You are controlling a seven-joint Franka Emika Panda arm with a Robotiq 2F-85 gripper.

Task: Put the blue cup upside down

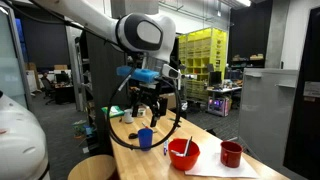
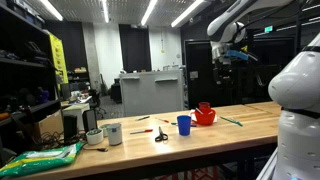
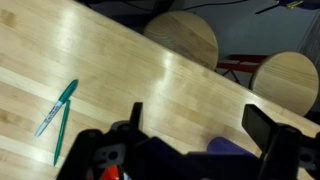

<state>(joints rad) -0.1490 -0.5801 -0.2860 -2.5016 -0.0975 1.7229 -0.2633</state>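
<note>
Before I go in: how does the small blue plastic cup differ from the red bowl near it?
The small blue plastic cup is narrow and roughly cylindrical; the red bowl is wider and flares out. A thin pale stick leans out of the bowl; nothing shows above the cup's rim. Both stand mouth up on the wooden table, apart from each other.

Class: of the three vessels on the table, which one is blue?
The small blue cup, next to the wider red bowl; the other cup is dark red.

blue cup (image 3: 232, 147) perhaps, half hidden by pincer (image 3: 195, 120)
</note>
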